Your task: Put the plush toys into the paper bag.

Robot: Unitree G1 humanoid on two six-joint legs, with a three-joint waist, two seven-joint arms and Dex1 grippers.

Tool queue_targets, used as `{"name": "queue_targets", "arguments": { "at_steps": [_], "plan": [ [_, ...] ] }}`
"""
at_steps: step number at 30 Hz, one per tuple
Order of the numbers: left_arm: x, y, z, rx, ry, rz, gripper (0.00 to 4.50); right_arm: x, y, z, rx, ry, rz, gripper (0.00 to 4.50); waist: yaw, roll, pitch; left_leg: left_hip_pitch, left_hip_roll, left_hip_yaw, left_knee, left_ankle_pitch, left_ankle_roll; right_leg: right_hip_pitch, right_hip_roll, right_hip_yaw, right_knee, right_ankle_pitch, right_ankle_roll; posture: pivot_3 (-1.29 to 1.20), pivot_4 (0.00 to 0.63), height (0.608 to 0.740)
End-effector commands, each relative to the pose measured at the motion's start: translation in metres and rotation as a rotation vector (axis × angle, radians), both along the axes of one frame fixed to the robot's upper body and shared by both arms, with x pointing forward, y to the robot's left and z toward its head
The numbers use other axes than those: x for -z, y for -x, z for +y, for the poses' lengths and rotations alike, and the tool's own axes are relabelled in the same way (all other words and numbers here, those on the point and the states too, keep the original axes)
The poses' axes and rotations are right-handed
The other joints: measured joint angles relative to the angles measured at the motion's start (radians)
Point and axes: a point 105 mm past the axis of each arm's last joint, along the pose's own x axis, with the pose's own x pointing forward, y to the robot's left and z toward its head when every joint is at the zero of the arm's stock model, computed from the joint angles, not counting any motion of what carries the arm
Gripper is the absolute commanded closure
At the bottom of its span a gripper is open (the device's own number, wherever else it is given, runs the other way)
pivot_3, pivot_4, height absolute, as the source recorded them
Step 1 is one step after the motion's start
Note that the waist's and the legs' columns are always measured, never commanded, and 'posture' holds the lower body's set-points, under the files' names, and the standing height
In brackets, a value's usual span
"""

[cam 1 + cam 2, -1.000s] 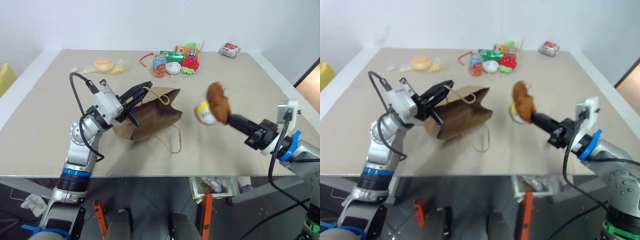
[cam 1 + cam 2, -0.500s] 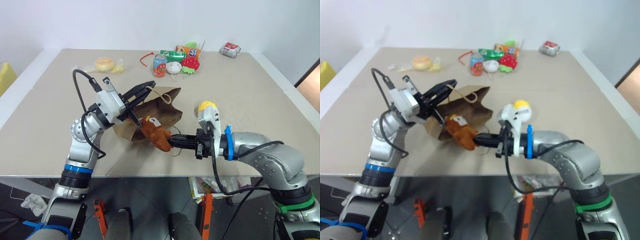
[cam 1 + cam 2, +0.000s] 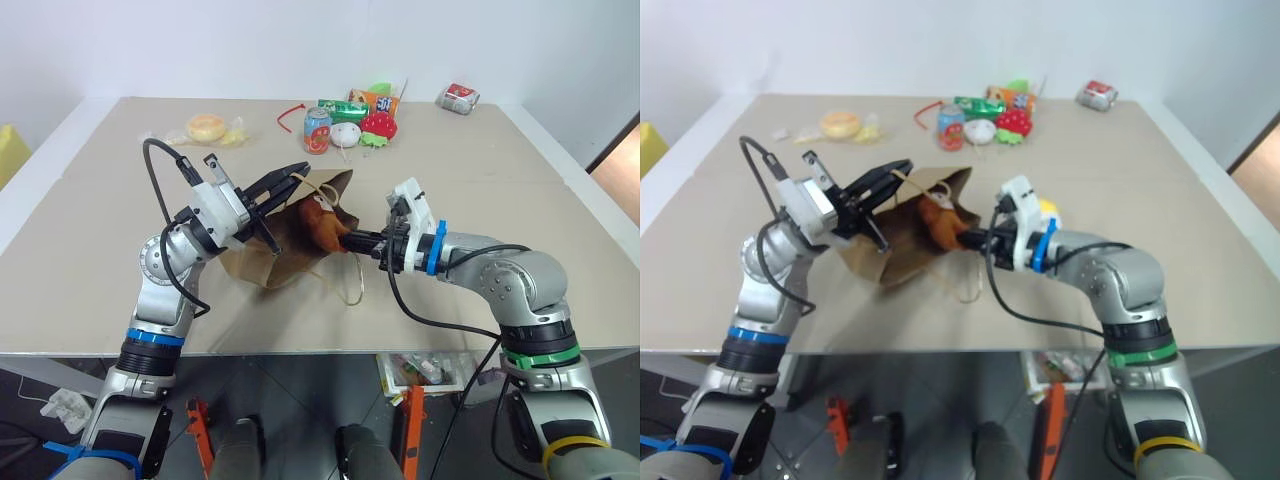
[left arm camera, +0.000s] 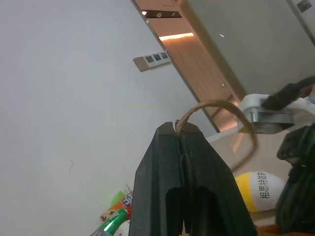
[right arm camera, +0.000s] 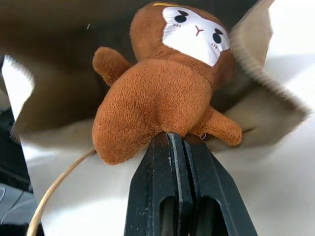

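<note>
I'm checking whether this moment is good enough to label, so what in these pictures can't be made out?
- Inside of the paper bag: dark in the right wrist view, with the brown monkey blocking the mouth.
- White egg toy: mostly hidden behind the right arm in the right eye view; cut off by the left gripper in the left wrist view.
- Items at the table's far edge: too small to read labels in the head views.

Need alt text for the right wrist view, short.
The right gripper, shut, holds the brown monkey plush by its underside at the open mouth of the paper bag. A tan cord handle curves across the pale table.
</note>
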Motion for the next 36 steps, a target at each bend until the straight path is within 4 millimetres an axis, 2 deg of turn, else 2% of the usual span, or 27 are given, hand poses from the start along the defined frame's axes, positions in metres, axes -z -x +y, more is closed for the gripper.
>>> {"name": "queue_targets", "arguments": {
  "at_steps": [1,4,6,8,11,12,14,16,18,22,24,26,29,36],
  "plan": [
    [-0.012,0.004,-0.001,0.011,0.004,-0.058,4.50,-0.027,0.003,0.013,-0.030,-0.086,-0.028,4.45,0.000,0.000,0.000,0.000,0.000,0.000,0.000,0.000,0.000,0.000,0.000,0.000,0.000,0.000,0.000,0.00,0.150,0.740],
    [-0.012,0.003,0.000,0.012,0.004,-0.060,4.50,-0.023,0.011,0.032,-0.078,-0.080,-0.006,4.45,0.000,0.000,0.000,0.000,0.000,0.000,0.000,0.000,0.000,0.000,0.000,0.000,0.000,0.000,0.000,0.00,0.150,0.740],
    [-0.012,0.003,-0.001,0.013,0.005,-0.060,4.50,-0.014,0.009,0.039,-0.068,-0.063,0.004,3.76,0.000,0.000,0.000,-0.001,0.000,0.000,0.000,0.000,0.000,0.000,0.000,0.000,0.000,0.000,0.000,0.00,0.150,0.740],
    [-0.012,0.003,-0.001,0.014,0.006,-0.061,4.50,-0.011,-0.001,0.039,-0.015,-0.067,0.006,3.45,0.000,0.000,0.000,-0.001,0.000,0.000,0.000,0.000,0.000,0.000,0.000,0.000,0.000,0.000,0.000,0.00,0.150,0.740],
    [-0.012,0.003,-0.001,0.014,0.007,-0.060,4.50,-0.011,-0.008,0.037,0.039,-0.058,0.003,2.16,-0.001,0.000,0.000,-0.001,0.000,0.000,0.000,0.000,0.000,-0.001,0.000,0.000,0.000,0.000,0.000,0.00,0.150,0.740],
    [-0.012,0.003,-0.001,0.013,0.007,-0.060,4.50,-0.011,-0.008,0.037,0.039,-0.061,0.005,2.05,0.000,0.000,0.000,-0.001,0.000,0.000,0.000,0.000,0.000,-0.001,0.000,0.000,0.000,0.000,0.000,0.00,0.150,0.740],
    [-0.012,0.003,0.000,0.011,0.008,-0.059,4.50,-0.016,-0.004,0.035,0.015,-0.087,0.013,1.19,0.000,0.000,0.000,-0.001,0.000,0.000,0.000,0.000,0.000,0.000,0.000,0.000,0.000,0.000,0.000,0.00,0.150,0.740],
    [-0.011,0.002,0.000,0.009,0.009,-0.057,4.50,-0.021,0.002,0.033,-0.015,-0.114,0.015,1.19,0.000,0.000,0.000,-0.001,0.000,0.000,0.000,0.000,0.000,-0.001,0.000,0.000,0.001,0.000,0.000,0.00,0.150,0.740],
    [-0.011,0.002,0.000,0.009,0.011,-0.055,4.50,-0.027,0.009,0.021,-0.030,-0.120,-0.009,1.19,0.000,0.000,0.000,-0.001,0.000,0.000,0.000,0.000,0.000,-0.001,0.000,0.000,0.001,0.000,0.000,0.00,0.150,0.740],
    [-0.013,0.000,0.000,0.007,0.020,-0.054,4.50,-0.046,0.028,-0.014,-0.075,-0.184,-0.101,1.19,0.003,0.000,0.000,-0.003,0.000,0.000,0.000,0.000,0.000,0.000,0.000,0.000,0.001,-0.001,0.000,0.00,0.150,0.740],
    [-0.013,0.001,0.000,0.006,0.022,-0.054,4.50,-0.050,0.035,-0.040,-0.044,-0.165,-0.165,1.19,0.002,0.000,0.000,-0.003,0.000,0.000,0.000,0.000,0.000,0.000,0.000,0.000,0.000,-0.001,0.000,0.00,0.150,0.740],
    [-0.013,0.001,0.001,0.004,0.023,-0.054,4.50,-0.049,0.020,-0.066,0.096,-0.124,-0.189,1.19,0.004,0.000,0.000,-0.003,0.000,0.000,0.000,0.000,0.000,0.000,0.000,0.000,0.000,-0.001,0.001,0.00,0.150,0.740],
    [-0.012,0.001,0.001,0.003,0.024,-0.050,4.50,-0.040,-0.013,-0.101,0.352,-0.045,-0.201,1.19,0.003,0.000,0.000,-0.003,0.000,0.000,0.000,0.000,0.000,0.000,0.000,0.000,0.000,-0.001,0.001,0.00,0.150,0.740],
    [-0.012,0.001,0.001,0.001,0.022,-0.050,4.50,-0.010,-0.054,-0.121,0.599,0.034,-0.166,1.19,-0.009,0.000,0.000,0.002,0.000,0.000,0.000,0.000,0.001,-0.001,0.001,0.001,0.000,0.005,-0.002,0.00,0.150,0.740]
  ]
}}
